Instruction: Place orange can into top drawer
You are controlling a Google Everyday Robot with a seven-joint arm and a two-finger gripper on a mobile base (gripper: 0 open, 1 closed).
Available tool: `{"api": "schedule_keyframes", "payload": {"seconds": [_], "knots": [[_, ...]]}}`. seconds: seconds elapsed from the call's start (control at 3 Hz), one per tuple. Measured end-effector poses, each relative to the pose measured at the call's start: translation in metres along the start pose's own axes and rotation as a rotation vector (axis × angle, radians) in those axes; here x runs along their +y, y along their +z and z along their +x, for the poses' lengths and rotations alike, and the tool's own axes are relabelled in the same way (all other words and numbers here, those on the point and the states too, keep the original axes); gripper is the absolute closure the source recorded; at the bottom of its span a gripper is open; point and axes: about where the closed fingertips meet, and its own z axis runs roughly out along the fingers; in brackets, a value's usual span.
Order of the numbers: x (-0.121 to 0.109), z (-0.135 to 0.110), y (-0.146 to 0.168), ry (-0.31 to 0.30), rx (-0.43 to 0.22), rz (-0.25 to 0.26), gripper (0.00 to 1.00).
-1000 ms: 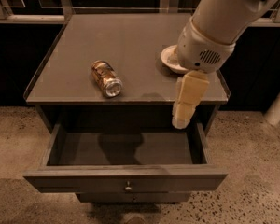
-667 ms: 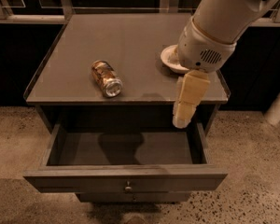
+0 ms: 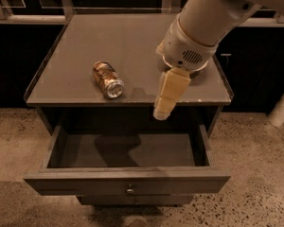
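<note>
The orange can point(image 3: 108, 79) lies on its side on the grey cabinet top point(image 3: 109, 41), left of centre, with a silver end facing the front. The top drawer point(image 3: 128, 179) is pulled out below, its tray bare inside, with a small knob at the centre of its front. My gripper point(image 3: 166, 97) hangs on the big white arm over the front edge of the cabinet top, right of the can and apart from it, above the open drawer. It holds nothing that I can see.
The arm's white wrist point(image 3: 187, 51) covers the right part of the cabinet top. A lower drawer front point(image 3: 132, 200) sits beneath the open drawer. Dark cabinets stand behind, speckled floor lies around, and a white post point(image 3: 283, 108) stands at the right.
The arm and gripper have moved left, toward the can. The can and the drawer have not moved.
</note>
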Motion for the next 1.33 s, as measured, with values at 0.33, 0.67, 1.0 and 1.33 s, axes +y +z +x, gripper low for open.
{"api": "schedule_keyframes", "payload": {"seconds": [0.33,0.67,1.0,1.33], "knots": [[-0.029,-0.031,0.019,-0.048,-0.059,0.020,0.00],[-0.050,-0.060,0.042,-0.070,-0.119,-0.002,0.00],[-0.052,-0.061,0.045,-0.071,-0.122,-0.006,0.00],[-0.046,-0.056,0.042,-0.007,-0.133,0.035,0.00]]}}
